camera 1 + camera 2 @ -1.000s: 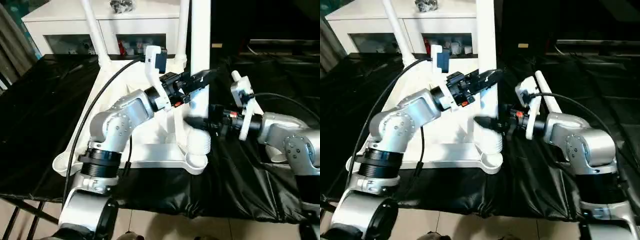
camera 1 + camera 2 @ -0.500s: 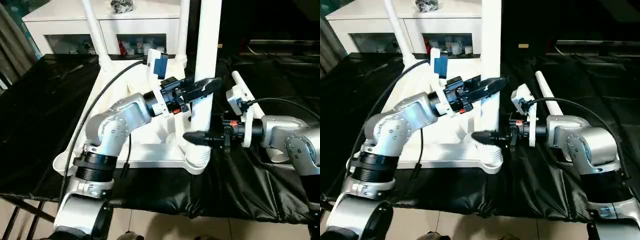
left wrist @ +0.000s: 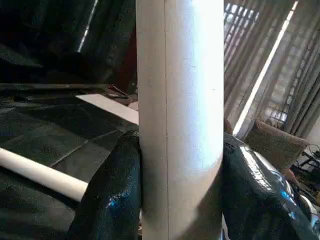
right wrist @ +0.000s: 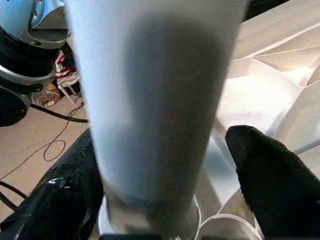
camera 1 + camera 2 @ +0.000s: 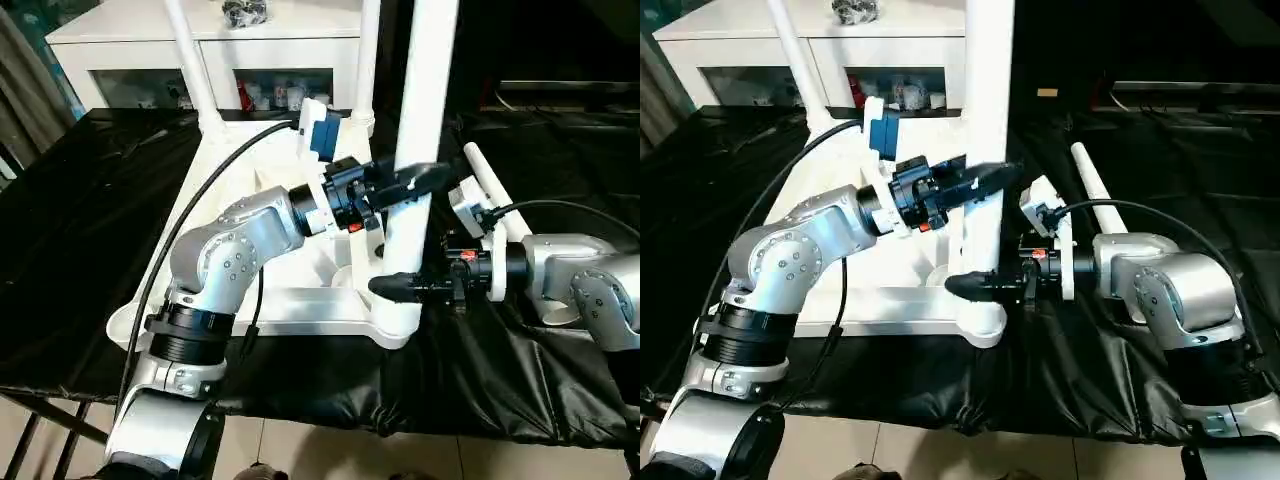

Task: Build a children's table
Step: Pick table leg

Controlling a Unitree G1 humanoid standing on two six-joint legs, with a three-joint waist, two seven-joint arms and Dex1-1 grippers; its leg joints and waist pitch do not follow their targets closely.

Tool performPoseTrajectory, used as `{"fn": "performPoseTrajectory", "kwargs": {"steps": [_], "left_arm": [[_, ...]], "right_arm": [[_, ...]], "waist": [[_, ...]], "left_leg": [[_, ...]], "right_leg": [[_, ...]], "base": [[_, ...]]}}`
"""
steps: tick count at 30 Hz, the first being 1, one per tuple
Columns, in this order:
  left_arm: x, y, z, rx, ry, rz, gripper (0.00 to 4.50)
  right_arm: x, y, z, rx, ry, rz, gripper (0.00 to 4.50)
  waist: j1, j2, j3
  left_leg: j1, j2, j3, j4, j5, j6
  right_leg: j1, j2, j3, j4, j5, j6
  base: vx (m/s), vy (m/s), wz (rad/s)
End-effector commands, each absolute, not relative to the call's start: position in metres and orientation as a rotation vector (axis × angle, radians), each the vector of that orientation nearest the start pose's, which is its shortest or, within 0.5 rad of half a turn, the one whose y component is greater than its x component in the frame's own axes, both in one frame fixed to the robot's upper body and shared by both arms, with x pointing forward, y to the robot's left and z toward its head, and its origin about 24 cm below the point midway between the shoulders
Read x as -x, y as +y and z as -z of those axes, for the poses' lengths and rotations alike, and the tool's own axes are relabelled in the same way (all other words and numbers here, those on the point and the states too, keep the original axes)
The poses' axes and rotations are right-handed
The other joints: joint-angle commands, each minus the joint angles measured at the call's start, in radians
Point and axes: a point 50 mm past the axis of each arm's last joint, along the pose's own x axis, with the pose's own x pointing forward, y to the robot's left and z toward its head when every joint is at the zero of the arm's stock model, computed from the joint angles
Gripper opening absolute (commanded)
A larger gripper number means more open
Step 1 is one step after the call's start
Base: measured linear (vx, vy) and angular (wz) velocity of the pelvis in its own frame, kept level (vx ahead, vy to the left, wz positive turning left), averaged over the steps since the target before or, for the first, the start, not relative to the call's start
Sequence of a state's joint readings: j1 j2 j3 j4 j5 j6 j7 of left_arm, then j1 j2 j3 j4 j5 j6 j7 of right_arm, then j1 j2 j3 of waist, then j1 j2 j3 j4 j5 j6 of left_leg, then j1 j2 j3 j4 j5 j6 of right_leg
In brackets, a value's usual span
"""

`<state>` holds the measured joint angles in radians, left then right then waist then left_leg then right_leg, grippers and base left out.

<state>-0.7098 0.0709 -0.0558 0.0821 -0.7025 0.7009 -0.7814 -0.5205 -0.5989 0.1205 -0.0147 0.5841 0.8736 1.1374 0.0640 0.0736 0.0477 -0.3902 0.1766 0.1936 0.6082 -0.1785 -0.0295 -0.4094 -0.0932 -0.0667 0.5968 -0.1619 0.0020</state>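
Note:
The white tabletop (image 5: 290,310) lies upside down on the black-covered bench. Two white legs (image 5: 188,55) (image 5: 367,50) stand in its far corners. A third leg (image 5: 425,90) stands upright at the near right corner socket (image 5: 395,325). My left gripper (image 5: 415,180) is shut on that leg at mid height; its black fingers (image 3: 112,200) press against both sides. Lower down, my right gripper (image 5: 400,288) is open around the leg's foot: one finger (image 4: 65,200) lies against it, the other (image 4: 270,170) stands a little off. A fourth leg (image 5: 487,182) lies on the bench behind my right arm.
A white cabinet (image 5: 130,35) with glass-fronted shelves stands behind the bench. The black cover (image 5: 80,230) hangs over the bench's front edge. My left arm's black cable (image 5: 200,200) arcs over the tabletop. Tiled floor (image 5: 300,450) shows below.
The held leg has tilted slightly; its ribbed foot now sits down at the near right socket. My right gripper has let go and moved lower, now loosely around the foot. The left grip is unchanged.

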Motion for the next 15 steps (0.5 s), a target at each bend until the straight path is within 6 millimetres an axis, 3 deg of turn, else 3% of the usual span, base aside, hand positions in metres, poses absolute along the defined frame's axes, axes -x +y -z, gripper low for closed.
{"fn": "performPoseTrajectory", "kwargs": {"steps": [1, 7, 15], "left_arm": [[-0.3055, 0.0406, -0.1895, 0.445, -0.005, 1.372, 1.85], [-0.306, 0.0405, -0.1904, 0.446, -0.009, 1.374, 1.84], [-0.3062, 0.04, -0.1909, 0.447, -0.018, 1.375, 1.84]], "right_arm": [[-0.2865, -0.1539, -0.1404, -0.114, 0.468, -1.34, 3.46], [-0.2867, -0.1535, -0.1388, -0.122, 0.472, -1.338, 2.95], [-0.2865, -0.1536, -0.137, -0.128, 0.474, -1.334, 2.3]], "waist": [[0.006, -0.031, -0.074], [0.006, -0.027, -0.074], [0.006, -0.029, -0.075]], "left_leg": [[0.012, 0.039, -0.02, -0.055, -0.12, 0.08], [0.013, 0.039, -0.02, -0.055, -0.124, 0.078], [0.013, 0.038, -0.02, -0.054, -0.119, 0.079]], "right_leg": [[0.06, -0.044, 0.033, -0.068, -0.259, -0.209], [0.059, -0.044, 0.032, -0.069, -0.265, -0.208], [0.06, -0.044, 0.032, -0.067, -0.251, -0.211]], "base": [[0.0, 0.0, 0.0], [0.0, 0.0, 0.0], [0.0, 0.0, 0.0]]}}
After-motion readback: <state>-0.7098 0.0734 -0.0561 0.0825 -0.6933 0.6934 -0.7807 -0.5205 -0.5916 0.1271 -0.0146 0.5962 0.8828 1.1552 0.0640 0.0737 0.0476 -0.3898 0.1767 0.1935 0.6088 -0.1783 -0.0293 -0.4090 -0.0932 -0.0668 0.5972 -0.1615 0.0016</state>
